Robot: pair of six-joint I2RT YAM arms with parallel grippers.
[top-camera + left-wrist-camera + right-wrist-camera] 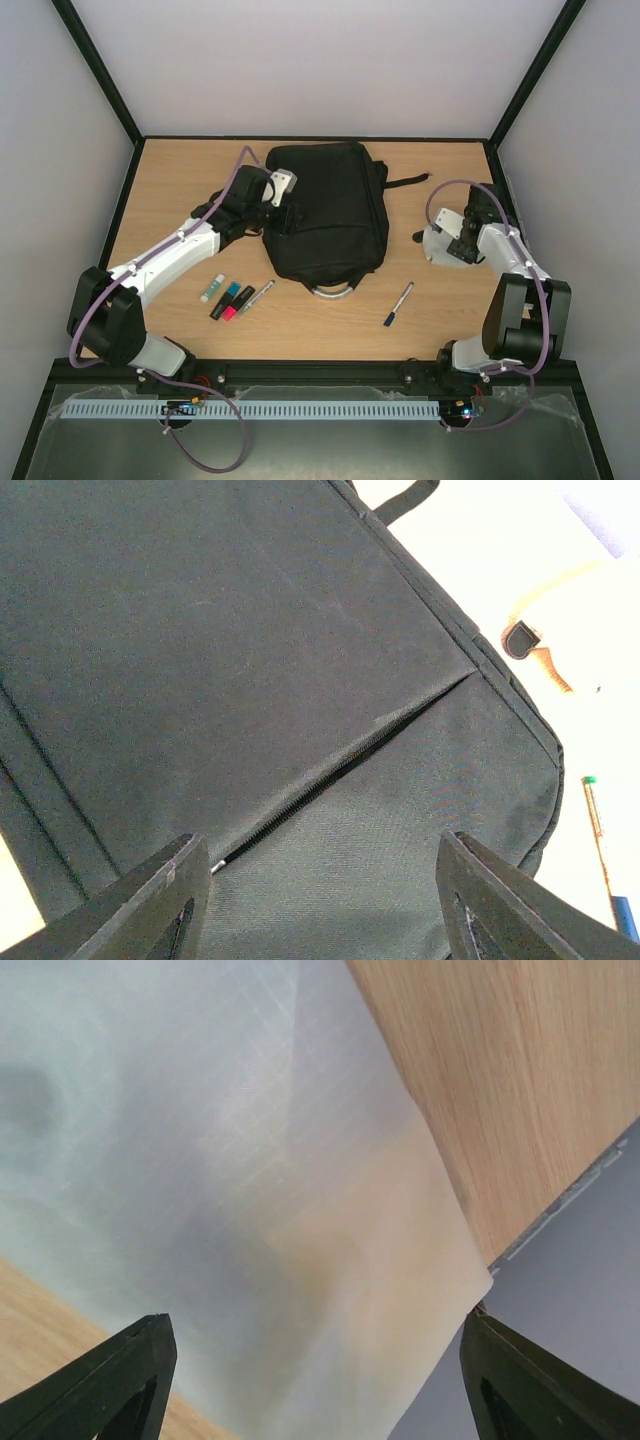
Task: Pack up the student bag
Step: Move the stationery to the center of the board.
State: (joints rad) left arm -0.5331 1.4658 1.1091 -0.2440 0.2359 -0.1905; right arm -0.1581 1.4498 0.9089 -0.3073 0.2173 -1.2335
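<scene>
Black student bag point(330, 215) lies flat mid-table, zip point(330, 780) half hidden under a fabric fold. Left gripper point(318, 837) hovers over it, spread, holding nothing. Right gripper point(315, 1318), likewise spread, overhangs a blurred translucent white sheet point(250, 1160).

Wooden table point(170, 190) with student bag point(330, 215), markers point(228, 300), blue pen point(398, 303), translucent sheet point(437, 247).

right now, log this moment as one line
left gripper open above large black fabric student bag, by its zip | right gripper open over translucent white sheet | pens on wooden table, unpacked
</scene>
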